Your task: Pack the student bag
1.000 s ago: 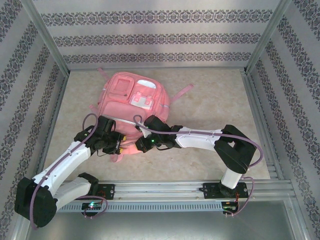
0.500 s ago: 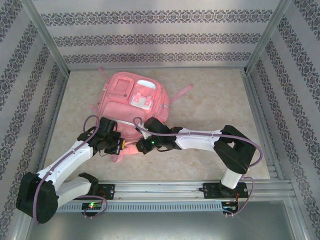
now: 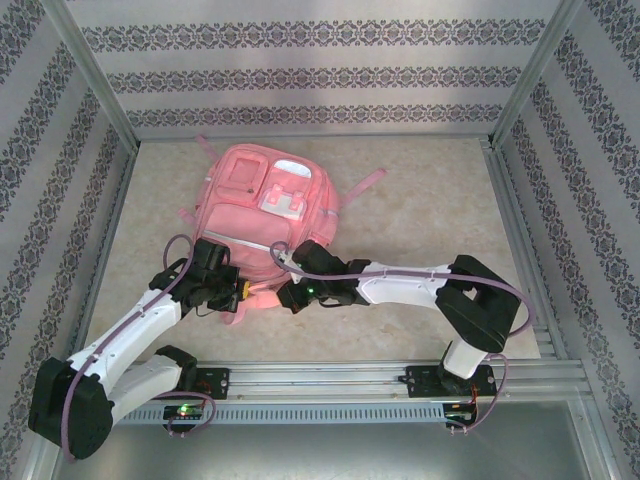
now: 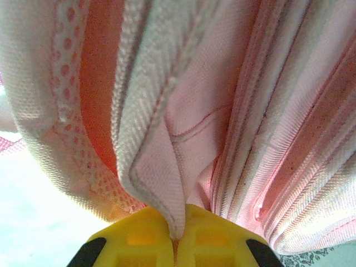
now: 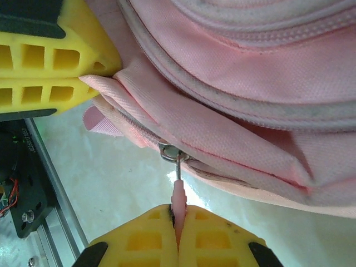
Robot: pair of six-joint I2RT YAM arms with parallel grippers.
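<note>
The student bag, a large pink backpack, lies front up in the middle of the table. My left gripper is at its near edge, shut on a fold of its pink fabric, which runs down between the yellow fingers. My right gripper is just to the right of it, shut on the pink zipper pull. The pull hangs from a metal slider on the bag's edge. In the right wrist view, the left gripper's yellow fingers pinch the fabric at top left.
An aluminium rail carrying both arm bases runs along the near edge. Metal frame posts and patterned walls close in the table on three sides. Pink straps trail from the bag's right and left. Bare pale tabletop lies to the right.
My left gripper has gone from part open to shut on the bag's fabric. The right gripper, holding the zipper pull, has shifted slightly right.
</note>
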